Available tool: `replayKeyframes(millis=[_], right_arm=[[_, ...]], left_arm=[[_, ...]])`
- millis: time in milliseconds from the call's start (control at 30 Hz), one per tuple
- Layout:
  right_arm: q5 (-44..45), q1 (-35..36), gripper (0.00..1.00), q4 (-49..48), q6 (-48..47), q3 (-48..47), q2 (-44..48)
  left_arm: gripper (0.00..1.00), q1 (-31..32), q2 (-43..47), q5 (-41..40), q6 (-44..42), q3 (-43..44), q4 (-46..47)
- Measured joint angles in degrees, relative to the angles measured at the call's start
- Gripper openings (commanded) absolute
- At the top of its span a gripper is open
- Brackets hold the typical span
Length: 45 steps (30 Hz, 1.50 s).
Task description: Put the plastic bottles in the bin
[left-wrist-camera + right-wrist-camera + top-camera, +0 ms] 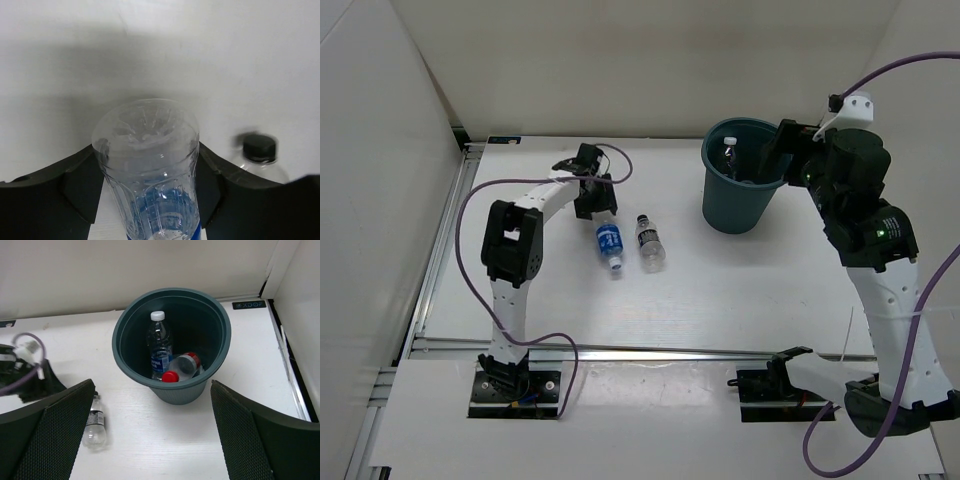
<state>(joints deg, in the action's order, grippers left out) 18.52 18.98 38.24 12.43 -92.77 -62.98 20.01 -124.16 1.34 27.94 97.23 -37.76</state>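
Left hand [148, 150] pinches base end of blue-label bottle [609, 243], which lies on desk [720, 290] beside black-capped bottle [651, 243]. Right hand [152, 385] hangs wide open, empty, above bin [220, 335]. Bin holds white-capped bottle [160, 347] and red-capped bottle [182, 367]. Bottles look light, thin-walled, slick; best gripped gently mid-body.

My left claw [147, 187] and right claw [152, 440] were matt black, the right one's pads [55, 440] finely meshed. The round plastic bin [735, 208] was dark teal. Inside, the white-capped clear plastic bottle [160, 347] wore a blue label; the red-capped clear plastic bottle [182, 367] showed red on its label. On the white desk [720, 300], the ribbed clear plastic bottle [150, 165] had a blue label, the black-capped clear plastic bottle [651, 243] a dark one.
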Motion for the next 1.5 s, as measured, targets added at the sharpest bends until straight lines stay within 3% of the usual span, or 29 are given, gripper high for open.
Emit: replayKeyframes(millis=[100,233,333,400,533,900,1233,1300,1367,1400,1500], right_arm=[[1.62,0.0,1.0,-0.74,-1.01,0.04,-0.13],[4.81,0.0,1.0,-2.38,-2.27,0.68,-0.11],[7.08,0.0,1.0,-2.95,-2.47,0.83,-0.24],[8.13,-0.04,1.0,-3.54,-2.34,0.83,-0.24],[8.76,-1.88,1.0,-3.69,-0.46,1.92,0.87],[10.21,-4.46,1.0,3.34,4.2,1.2,12.72],[7.78,-4.61,1.0,11.13,6.73,-6.23,19.12],[6.73,-4.61,1.0,12.31,6.95,-6.71,19.23],[5.6,-4.61,1.0,13.4,7.08,-7.28,18.93],[5.09,-4.63,1.0,13.88,7.13,-7.67,18.67],[3.91,-4.61,1.0,14.69,7.17,-7.8,17.84]], left_arm=[[0.55,-1.27,0.0,-2.78,0.09,6.14,-3.61],[0.57,-2.54,-0.13,-5.88,0.66,28.17,-4.96],[0.58,-2.21,0.42,-6.91,2.58,43.17,-0.17],[0.58,-1.7,2.21,-6.73,5.27,47.41,4.72],[0.58,-0.15,3.02,-5.44,10.14,50.03,13.66],[0.52,11.8,-10.64,-5.46,14.51,48.81,36.33],[0.55,17.94,-15.23,-6.56,12.59,48.28,44.63],[0.66,18.16,-15.23,-6.71,11.67,48.28,46.56],[0.92,18.58,-15.26,-6.71,10.25,48.28,47.65],[1.0,18.71,-15.26,-6.69,8.98,48.28,48.02],[1.0,19.65,-15.21,-5.86,4.24,48.13,48.68]])
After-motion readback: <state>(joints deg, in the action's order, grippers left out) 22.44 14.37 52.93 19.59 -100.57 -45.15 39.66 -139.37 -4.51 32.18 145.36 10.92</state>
